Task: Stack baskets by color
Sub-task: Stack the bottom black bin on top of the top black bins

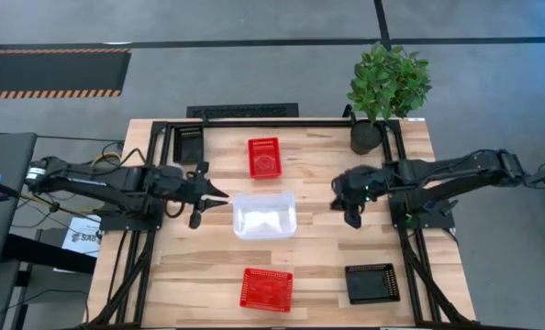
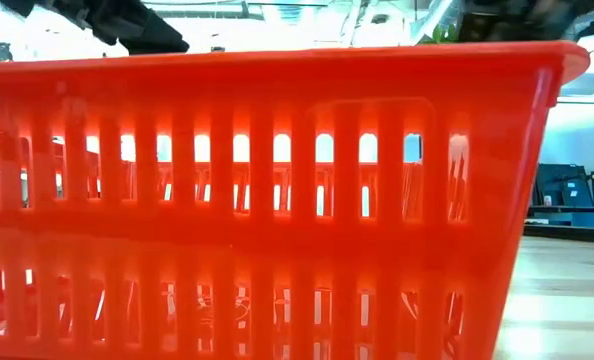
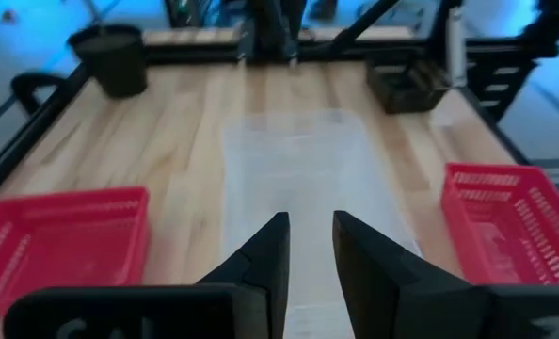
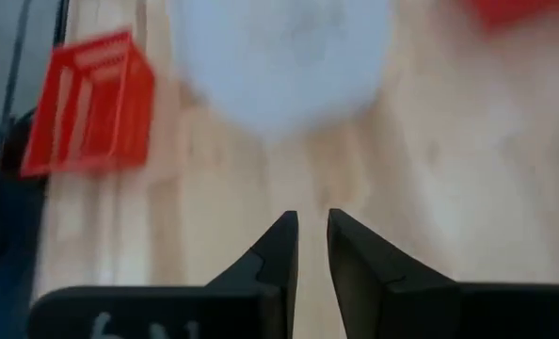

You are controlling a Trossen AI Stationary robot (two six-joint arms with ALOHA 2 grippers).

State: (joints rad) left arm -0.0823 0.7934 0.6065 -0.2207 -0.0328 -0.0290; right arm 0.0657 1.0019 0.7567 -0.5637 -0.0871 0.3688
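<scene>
Clear basket [image 1: 264,214] at table centre, between the left gripper [image 1: 216,195], just beside its left rim, and the right gripper [image 1: 346,203], farther off; both grippers' fingers stand narrowly parted, holding nothing. Red baskets [image 1: 263,156] [image 1: 266,289] lie behind and before it; black baskets [image 1: 372,282] [image 1: 189,143] sit at opposite corners.

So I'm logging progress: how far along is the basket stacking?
Clear baskets look stacked mid-table. Nothing in hand: left gripper and right gripper flank them, slightly open, empty. Still apart: far red basket, near red basket, black basket.
</scene>
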